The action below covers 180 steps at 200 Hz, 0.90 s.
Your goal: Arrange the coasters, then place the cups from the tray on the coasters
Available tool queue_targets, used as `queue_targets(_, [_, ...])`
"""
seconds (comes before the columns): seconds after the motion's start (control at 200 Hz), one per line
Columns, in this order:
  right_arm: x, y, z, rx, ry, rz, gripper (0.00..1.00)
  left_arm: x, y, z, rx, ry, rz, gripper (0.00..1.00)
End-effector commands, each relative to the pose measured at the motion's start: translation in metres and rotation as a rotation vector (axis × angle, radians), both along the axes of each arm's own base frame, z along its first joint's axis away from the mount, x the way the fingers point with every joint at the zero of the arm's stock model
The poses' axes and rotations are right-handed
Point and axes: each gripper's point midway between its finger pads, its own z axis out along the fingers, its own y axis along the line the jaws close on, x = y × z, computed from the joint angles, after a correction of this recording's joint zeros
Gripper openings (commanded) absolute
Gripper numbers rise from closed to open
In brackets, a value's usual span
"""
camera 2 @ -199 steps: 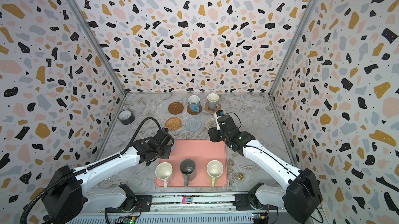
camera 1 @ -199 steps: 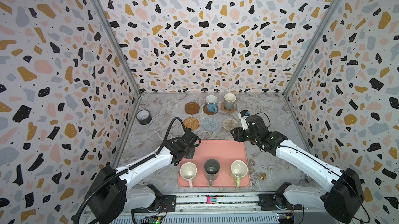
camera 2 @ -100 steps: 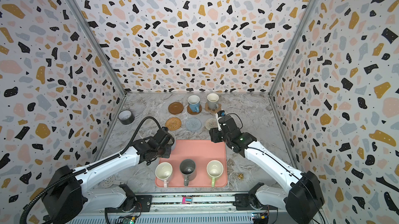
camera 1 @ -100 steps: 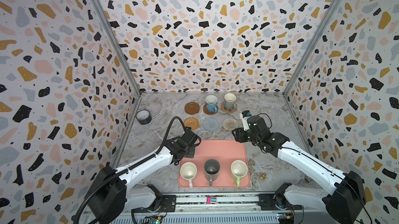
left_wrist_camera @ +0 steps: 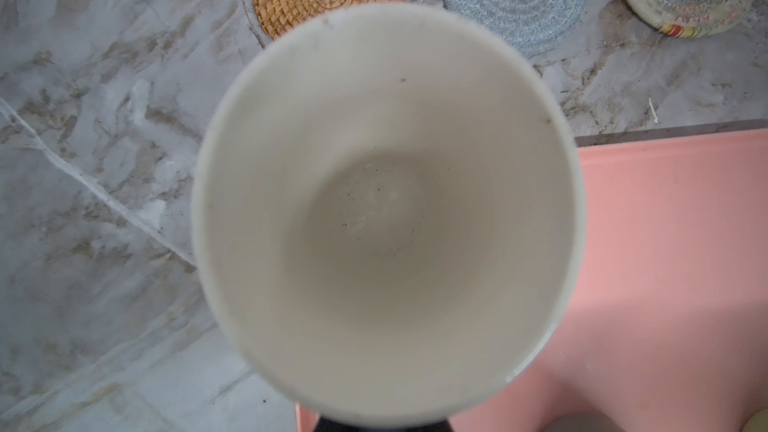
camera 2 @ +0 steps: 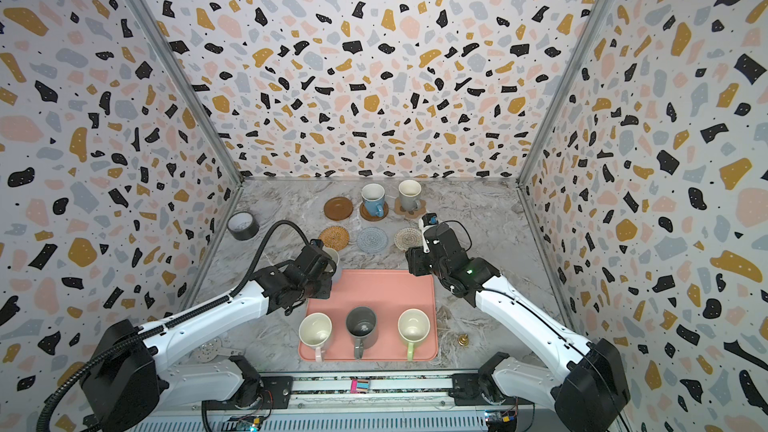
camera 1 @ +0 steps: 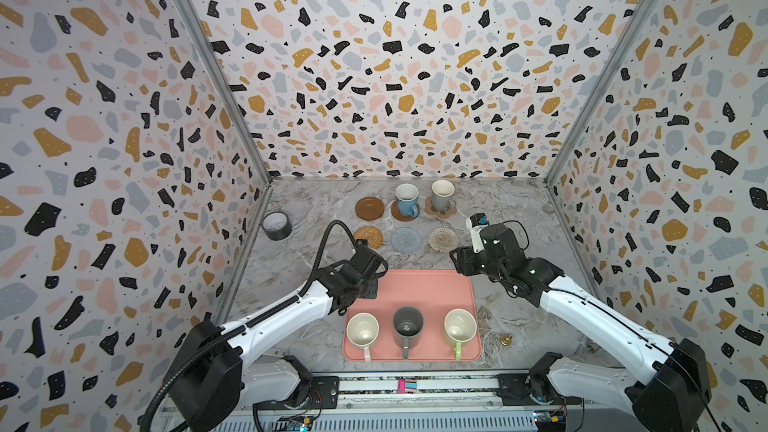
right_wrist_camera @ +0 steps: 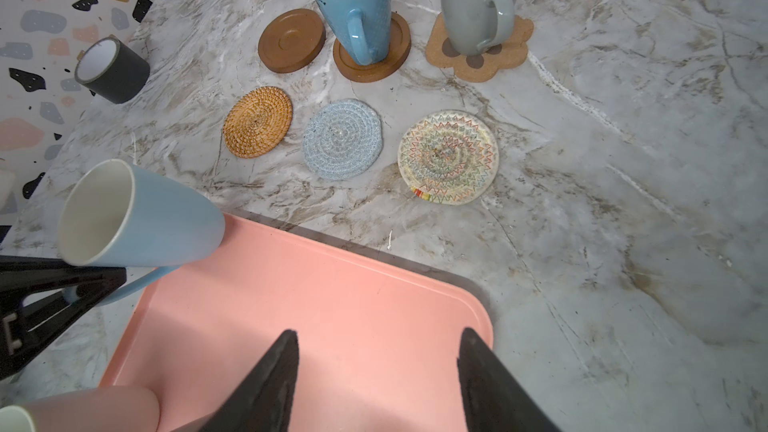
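Observation:
My left gripper [camera 2: 323, 272] is shut on the handle of a light blue cup [right_wrist_camera: 137, 213], which hangs over the far left corner of the salmon tray [camera 1: 415, 288]. The cup's cream inside [left_wrist_camera: 386, 184] fills the left wrist view. My right gripper [right_wrist_camera: 378, 334] stands open and empty over the tray's far right corner. On the tray stand a pale pink cup [camera 1: 362, 329], a dark grey cup [camera 1: 407, 326] and a green cup [camera 1: 459, 328]. The coasters lie in two rows: brown disc [camera 1: 369, 208], rattan [camera 1: 368, 236], pale blue [camera 1: 405, 239] and cream [camera 1: 443, 239] bare. A deeper blue cup [camera 1: 406, 199] and grey cup [camera 1: 442, 195] stand on coasters.
A dark grey tape roll [camera 1: 276, 226] lies by the left wall. A small brass object [camera 1: 505, 339] sits on the marble right of the tray. Patterned walls close in the left, right and back.
My right gripper has drifted slightly to the right near the tray's far corner. The left arm and the cup it holds have moved slightly toward the coasters.

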Motion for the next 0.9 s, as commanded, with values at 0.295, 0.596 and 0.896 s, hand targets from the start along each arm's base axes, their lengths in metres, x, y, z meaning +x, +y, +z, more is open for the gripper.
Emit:
queue_targets(0.295, [-0.004,-0.008,0.004,0.003,-0.007,-0.026,0.63,0.041,-0.027,0.046,-0.098,-0.149,0.047,0.1])
queue_targets(0.596, [-0.005,-0.01,0.0,0.013,0.002,-0.027,0.63,0.059,-0.038,0.054,-0.113,-0.168,0.062,0.1])
queue_targets(0.896, [-0.007,-0.009,0.002,0.03,0.002,-0.021,0.63,0.086,-0.04,0.056,-0.111,-0.169,0.113,0.11])
